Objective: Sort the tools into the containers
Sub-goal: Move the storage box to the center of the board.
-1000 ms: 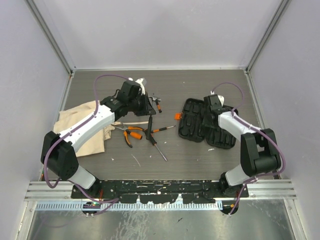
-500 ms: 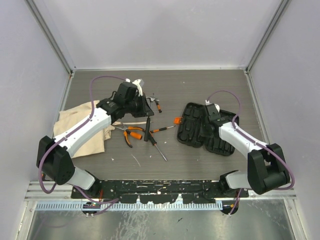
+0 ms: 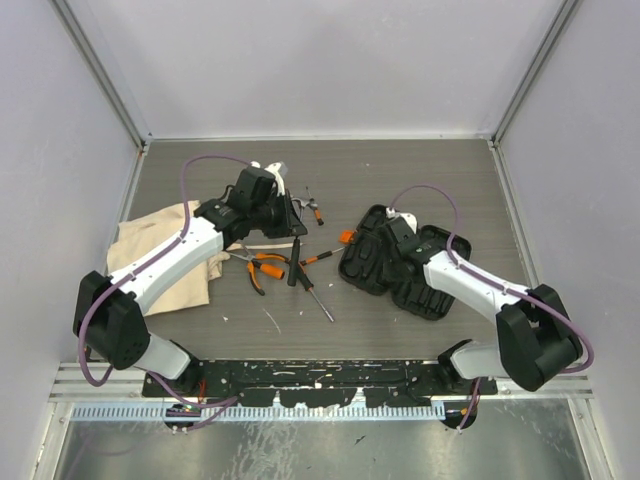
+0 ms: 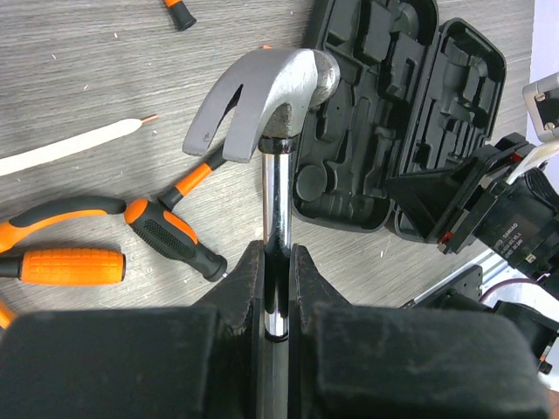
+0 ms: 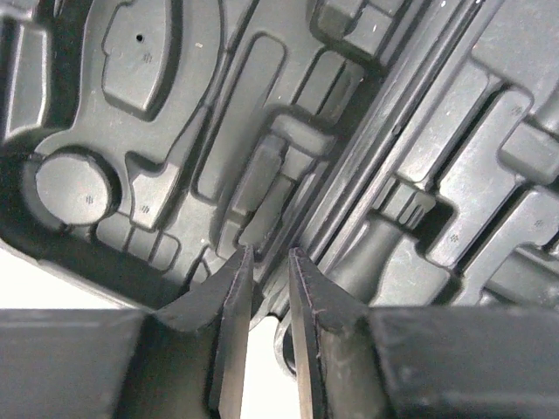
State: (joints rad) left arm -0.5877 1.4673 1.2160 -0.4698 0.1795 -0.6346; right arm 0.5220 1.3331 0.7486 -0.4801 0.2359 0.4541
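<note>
My left gripper [image 4: 277,253] is shut on the chrome shaft of the hammer [image 4: 262,96], holding its steel head [image 3: 312,207] well above the table, left of the tool case. The black tool case [image 3: 385,265] lies open, its moulded slots [image 5: 218,131] up. My right gripper [image 5: 271,253] sits at the case's hinge ridge near its front edge, jaws pinched narrowly on that ridge. Orange-and-black pliers [image 3: 262,268], two black-and-orange screwdrivers [image 3: 296,268] [image 3: 318,258] and a thin driver [image 3: 322,303] lie on the table between the arms. The beige cloth bag [image 3: 160,255] lies at the left.
A thin pale stick [image 3: 265,246] lies under the left arm. An orange latch [image 3: 347,237] juts from the case's left end. A small orange-tipped piece [image 4: 177,13] rests behind the hammer. Pale walls enclose the table on three sides.
The open tool case has slid left and toward the arms and turned, together with my right gripper, whose jaws are about as wide as before. The left gripper with the hammer has barely shifted.
</note>
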